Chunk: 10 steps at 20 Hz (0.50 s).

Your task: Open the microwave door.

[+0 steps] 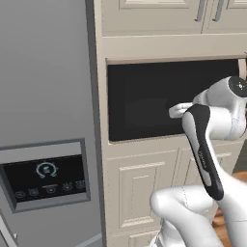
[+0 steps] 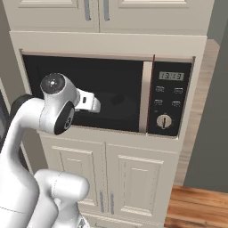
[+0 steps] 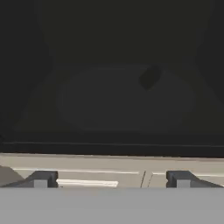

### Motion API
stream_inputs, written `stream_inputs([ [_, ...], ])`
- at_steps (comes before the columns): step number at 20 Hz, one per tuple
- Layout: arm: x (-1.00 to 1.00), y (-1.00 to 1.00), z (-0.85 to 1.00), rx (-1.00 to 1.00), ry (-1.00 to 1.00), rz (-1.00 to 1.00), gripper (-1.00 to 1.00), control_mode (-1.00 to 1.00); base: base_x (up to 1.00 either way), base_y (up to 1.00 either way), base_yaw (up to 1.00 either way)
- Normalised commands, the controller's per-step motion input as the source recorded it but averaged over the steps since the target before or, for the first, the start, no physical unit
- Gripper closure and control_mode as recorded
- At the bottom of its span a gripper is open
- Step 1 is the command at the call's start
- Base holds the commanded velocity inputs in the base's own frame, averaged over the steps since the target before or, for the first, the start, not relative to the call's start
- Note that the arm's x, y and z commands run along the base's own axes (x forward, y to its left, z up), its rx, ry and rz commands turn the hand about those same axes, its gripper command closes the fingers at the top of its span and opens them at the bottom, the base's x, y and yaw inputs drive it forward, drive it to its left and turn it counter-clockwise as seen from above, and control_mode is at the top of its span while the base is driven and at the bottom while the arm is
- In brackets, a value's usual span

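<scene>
Approach on, door yet to budge

The microwave (image 2: 107, 95) sits shut among the cream cabinets (image 2: 111, 178), and the microwave door (image 2: 89, 91) lies flush, its handle (image 2: 143, 95) beside the control strip (image 2: 170, 100). The gripper (image 3: 111, 179) faces the dark window, fingertips (image 3: 41, 178) spread wide, holding nothing. Looks like the reach phase; next it must shift toward that handle and hook it

1. The microwave door (image 2: 84, 93) lies shut and flush across the microwave (image 2: 109, 95), barring the cavity.
2. The gripper (image 3: 111, 179) faces the door's dark window, fingertips spread apart with open air between them.
3. The control strip (image 2: 170, 99) at the microwave's right edge stands unobstructed.
</scene>
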Motion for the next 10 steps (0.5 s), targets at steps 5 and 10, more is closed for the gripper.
stream_inputs([
  [5, 0.0, -0.38, 0.59, 0.0, -0.02, -0.13, -1.0, -1.0, 0.0, 0.0, 0.0],
  [10, -0.09, -0.9, 0.2, 0.0, 0.04, -0.2, -1.0, -1.0, 0.0, 0.0, 0.0],
])
